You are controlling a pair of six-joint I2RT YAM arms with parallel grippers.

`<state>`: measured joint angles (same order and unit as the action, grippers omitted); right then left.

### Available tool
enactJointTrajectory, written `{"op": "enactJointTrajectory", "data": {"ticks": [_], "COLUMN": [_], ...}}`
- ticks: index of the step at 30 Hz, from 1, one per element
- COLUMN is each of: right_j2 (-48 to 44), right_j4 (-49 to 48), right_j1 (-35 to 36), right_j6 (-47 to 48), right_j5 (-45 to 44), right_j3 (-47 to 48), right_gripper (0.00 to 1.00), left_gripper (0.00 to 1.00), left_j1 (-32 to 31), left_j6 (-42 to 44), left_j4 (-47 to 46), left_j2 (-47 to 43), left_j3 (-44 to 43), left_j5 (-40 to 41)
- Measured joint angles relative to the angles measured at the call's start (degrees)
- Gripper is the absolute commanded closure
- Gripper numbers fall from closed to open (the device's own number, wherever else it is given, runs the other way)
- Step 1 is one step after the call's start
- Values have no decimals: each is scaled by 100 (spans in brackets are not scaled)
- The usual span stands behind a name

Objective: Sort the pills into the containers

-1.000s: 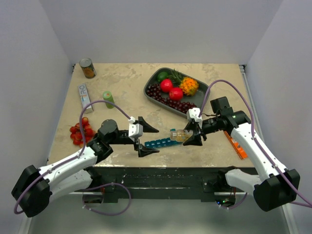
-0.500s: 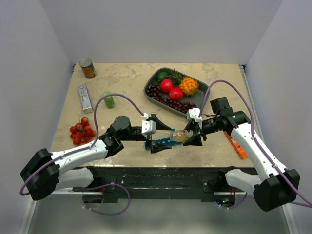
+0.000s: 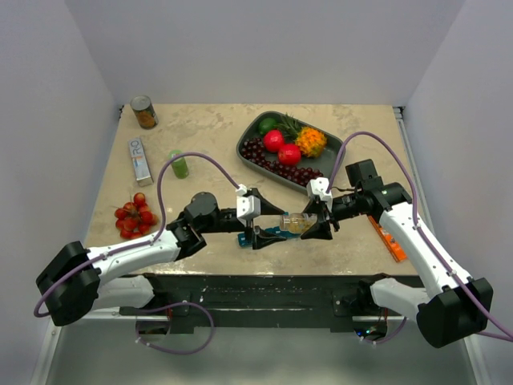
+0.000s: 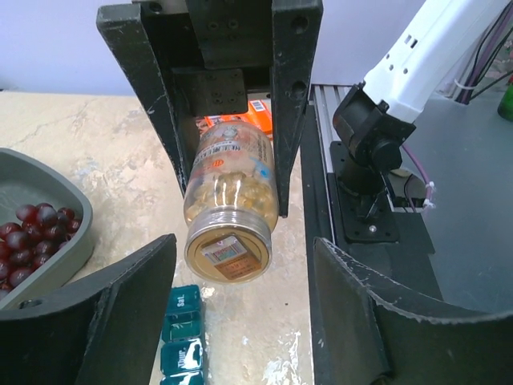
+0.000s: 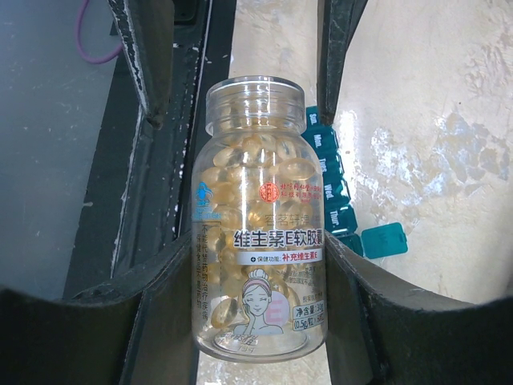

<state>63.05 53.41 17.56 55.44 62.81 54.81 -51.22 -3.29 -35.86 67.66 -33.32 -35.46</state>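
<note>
The right hand (image 5: pixel 258 257) is clamped on the pill bottle (image 4: pixel 228 192) and holds it level above the desk, a little to the 6 o'clock side of its middle, with the pills (image 5: pixel 256 176) inside. The left hand's (image 4: pixel 242 245) jaws stand apart, flanking the cap (image 4: pixel 228 255) without touching it. I judge the left hand should centre on the cap, close squarely, then twist. The containers (image 4: pixel 183 329) lie beneath, at the bottle's 7 o'clock, and are mostly hidden. Which lids are open is unclear.

Clear bottle (image 5: pixel 260 216) filled with translucent golden-yellow pills (image 5: pixel 256 160); its white label (image 5: pixel 276 265) has dark blue lettering, a red band and a pink-toned face drawing. Organiser (image 5: pixel 333 200): teal, white lettering. Tabletop (image 5: pixel 417 120): beige, marbled with pale veins. Tray (image 4: pixel 48 172): grey. Cherries (image 4: pixel 32 233): dark red. Box (image 3: pixel 387 238): orange.
</note>
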Motion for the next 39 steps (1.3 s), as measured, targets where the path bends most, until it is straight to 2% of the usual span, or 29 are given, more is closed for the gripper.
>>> {"op": "enactJointTrajectory", "data": {"ticks": [8, 10, 11, 14, 17, 19, 20, 21, 24, 25, 27, 28, 34, 39], "right_j2": [0, 0, 0, 0, 0, 0, 0, 0, 0, 0, 0, 0, 0, 7], "right_j4": [-35, -31, -26, -15, -13, -13, -13, -13, -15, -17, -28, -33, -151, -249], "right_j1": [0, 0, 0, 0, 0, -15, -28, -35, -48, -48, -48, -50, -37, -31], "right_j6": [-7, -13, -15, -33, -35, -39, -39, -42, -70, -85, -111, -125, -179, -278], "right_j5": [0, 0, 2, 24, 31, 37, 39, 37, 39, 39, 39, 42, 39, 35], "right_j3": [-22, -24, -31, -57, -61, -61, -63, -63, -92, -98, -125, -140, -168, -168], "right_gripper": [100, 100, 100, 100, 100, 100, 99, 93, 79, 66, 50, 35, 15, 16], "left_gripper": [38, 44, 50, 57, 74, 81, 92, 99, 100, 100, 100, 100, 100, 100], "left_j1": [-83, -92, -94, -90, -92, -92, -90, -90, -90, -90, -90, -90, -109, -109], "left_j6": [-168, -179, -184, -208, -208, -212, -212, -212, -212, -210, -212, -212, -205, -72], "left_j4": [-160, -175, -175, -170, -109, -17, 17, 92, 264, 334, 481, 581, 1351, 2253], "left_j2": [42, 76, 90, 118, 138, 151, 160, 177, 190, 192, 192, 195, 262, 398], "left_j3": [0, 0, 0, -15, -66, -129, -155, -203, -284, -310, -374, -415, -951, -1613], "left_j5": [142, 173, 197, 280, 293, 291, 293, 289, 280, 275, 271, 271, 306, 402]}}
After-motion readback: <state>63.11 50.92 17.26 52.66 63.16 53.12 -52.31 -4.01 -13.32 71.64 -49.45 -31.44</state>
